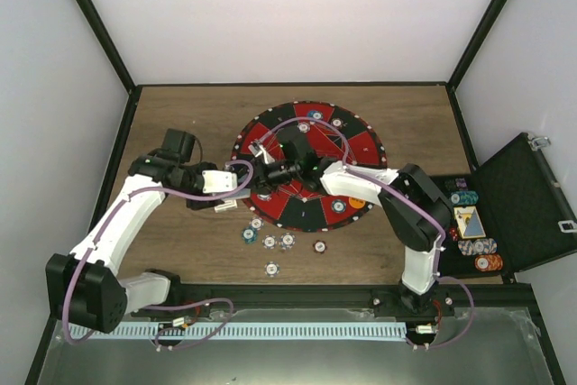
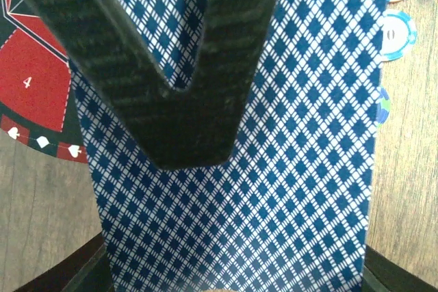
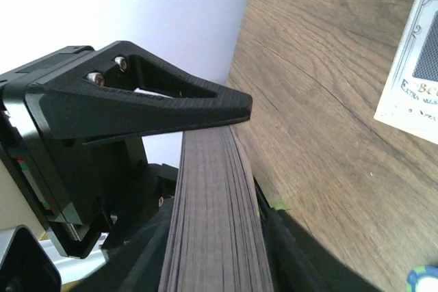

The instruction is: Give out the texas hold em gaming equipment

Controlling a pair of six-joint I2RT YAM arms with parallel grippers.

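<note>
A deck of playing cards with blue diamond backs is held above the left edge of the round red-and-black mat. My left gripper is shut on the deck's long edges. My right gripper pinches the same deck across its faces, and one of its fingers lies over the card back. The left gripper's finger shows above the deck's edge in the right wrist view. Several striped chips lie on the wood in front of the mat. A few more and an orange button sit on the mat.
An open black case at the right holds rows of chips and a card pack. A white card box lies on the wood near the deck. Two light-blue chips lie just beyond the deck's edge. Black-framed walls bound the table.
</note>
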